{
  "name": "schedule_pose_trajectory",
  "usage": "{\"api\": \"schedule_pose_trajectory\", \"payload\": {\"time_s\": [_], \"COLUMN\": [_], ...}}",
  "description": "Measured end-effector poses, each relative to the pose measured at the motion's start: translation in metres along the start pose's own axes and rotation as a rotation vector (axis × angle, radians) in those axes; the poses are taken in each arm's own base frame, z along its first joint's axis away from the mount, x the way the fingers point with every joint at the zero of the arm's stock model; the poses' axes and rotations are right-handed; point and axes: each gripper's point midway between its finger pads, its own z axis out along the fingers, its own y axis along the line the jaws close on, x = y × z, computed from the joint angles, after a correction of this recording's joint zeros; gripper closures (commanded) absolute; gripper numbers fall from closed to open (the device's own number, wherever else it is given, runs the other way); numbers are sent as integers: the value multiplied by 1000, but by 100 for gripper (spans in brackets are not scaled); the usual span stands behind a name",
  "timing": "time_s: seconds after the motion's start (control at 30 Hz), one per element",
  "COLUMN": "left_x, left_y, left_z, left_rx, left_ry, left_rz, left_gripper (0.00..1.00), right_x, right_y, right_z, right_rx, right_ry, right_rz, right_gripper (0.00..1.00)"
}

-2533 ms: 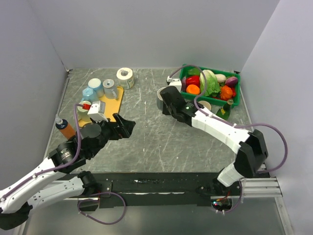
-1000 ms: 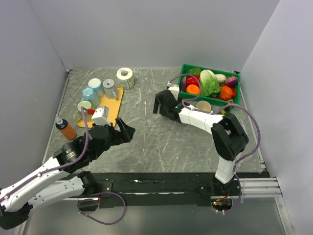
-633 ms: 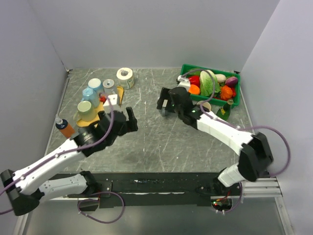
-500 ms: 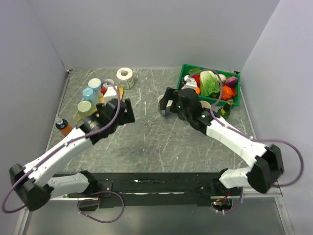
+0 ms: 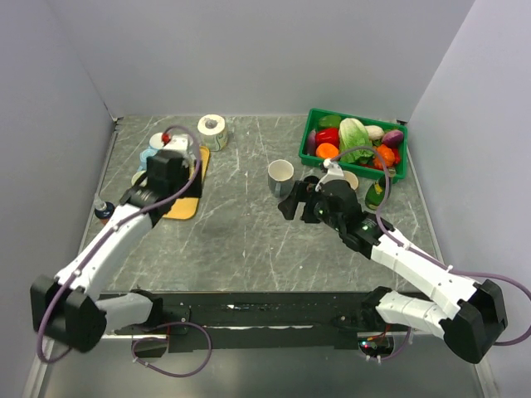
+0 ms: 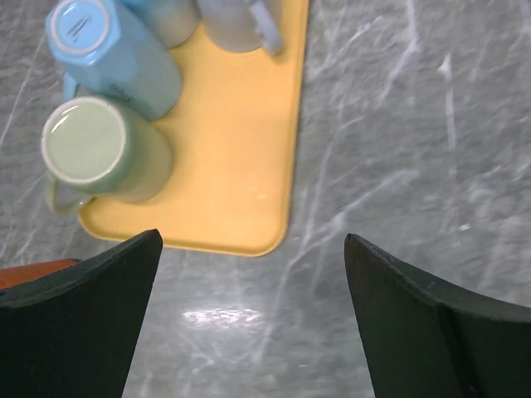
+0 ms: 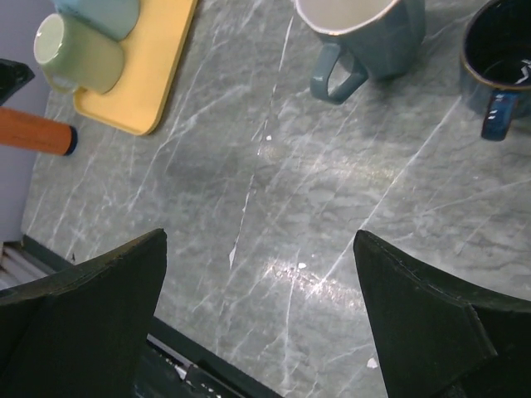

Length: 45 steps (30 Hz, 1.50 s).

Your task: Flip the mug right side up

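Of each gripper, the wrist cameras show only the dark inner faces of the 2 fingers, which are cut off at the lower frame edge. The left gripper (image 6: 250,249) is spread wide with nothing between its fingers, and so is the right gripper (image 7: 259,240). Overhead, the left gripper's fingers are hidden beneath their own wrist.

Just beyond the right gripper, apart from both fingers, the grey-blue mug (image 7: 365,29) is stood mouth up, its top cropped and its handle on the gripper's side. A dark blue mug (image 7: 500,66) beyond the right finger is cut by the frame edge.

Ahead of the left gripper a yellow tray (image 6: 241,141) is seen, carrying a green mug (image 6: 95,149) and a light blue mug (image 6: 112,54); these stand upside down. An orange bottle (image 7: 33,131) is largely hidden overhead.

Only the overhead view shows a green crate (image 5: 309,133) of vegetables and a paper roll (image 5: 212,128), well beyond the grippers. The table (image 5: 249,232) is grey, marbled and glossy, and is enclosed by plain pale walls (image 5: 249,50).
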Motion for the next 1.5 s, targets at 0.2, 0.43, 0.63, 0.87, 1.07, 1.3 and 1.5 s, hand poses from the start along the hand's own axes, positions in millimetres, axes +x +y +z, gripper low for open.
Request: {"api": "schedule_pose_trajectory", "payload": {"time_s": [0.2,0.43,0.63,0.87,1.07,1.3,1.5], "left_x": [26,48,39,25,38,55,55], "left_y": [48,73,93,128,152,163,161], "left_z": [22,64,78,82,96,102,110], "left_rx": [-2,2,-52,-161,-227,-201,-142], "left_ry": [-5,95,47,-21,2,0,6], "left_rz": [-56,-138,-130,-140,-170,-212,-230], "left_gripper": [4,4,4,4,4,4,4], "right_x": [18,41,48,58,62,62,66], "right_y": [0,-5,-4,-5,-3,-6,-9], "right_z": [-9,-21,-21,-10,-4,-2,2], "right_rx": [-63,-113,-147,-144,-156,-147,-138], "right_ry": [25,54,59,102,120,116,132], "right_rz": [11,25,27,27,26,1,-3], "right_gripper": [1,1,1,2,2,2,2]}}
